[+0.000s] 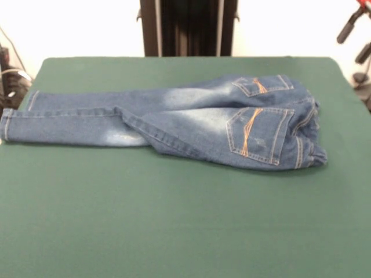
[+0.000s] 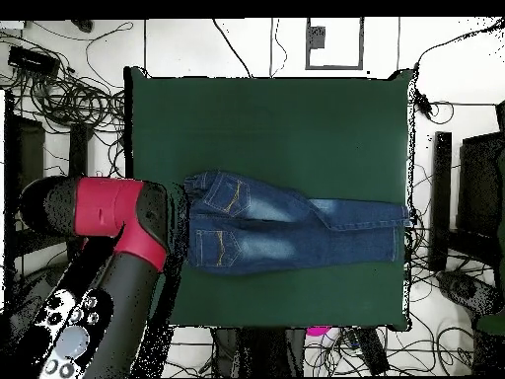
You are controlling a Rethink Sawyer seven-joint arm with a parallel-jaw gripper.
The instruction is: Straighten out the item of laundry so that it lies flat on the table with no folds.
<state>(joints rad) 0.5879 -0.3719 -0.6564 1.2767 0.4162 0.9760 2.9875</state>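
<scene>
The item of laundry (image 1: 191, 119) is a small pair of blue jeans lying back pockets up on the green table (image 1: 174, 220). In the front view its waistband is bunched at the right and the legs stretch left to the table's edge. A diagonal fold crosses where the near leg overlaps the far one. In the overhead view the jeans (image 2: 286, 232) run from mid-left to the right edge of the table (image 2: 266, 118). The red and black arm (image 2: 118, 222) stands off the table's left side beside the waistband. Dark arm parts (image 1: 353, 26) show at the front view's upper right edge; the gripper is open.
Cables and equipment (image 2: 59, 94) crowd the floor around the table on every side. More cables (image 1: 11, 78) sit past the table's left edge in the front view. A small pink object (image 2: 318, 333) lies just off the table's bottom edge in the overhead view.
</scene>
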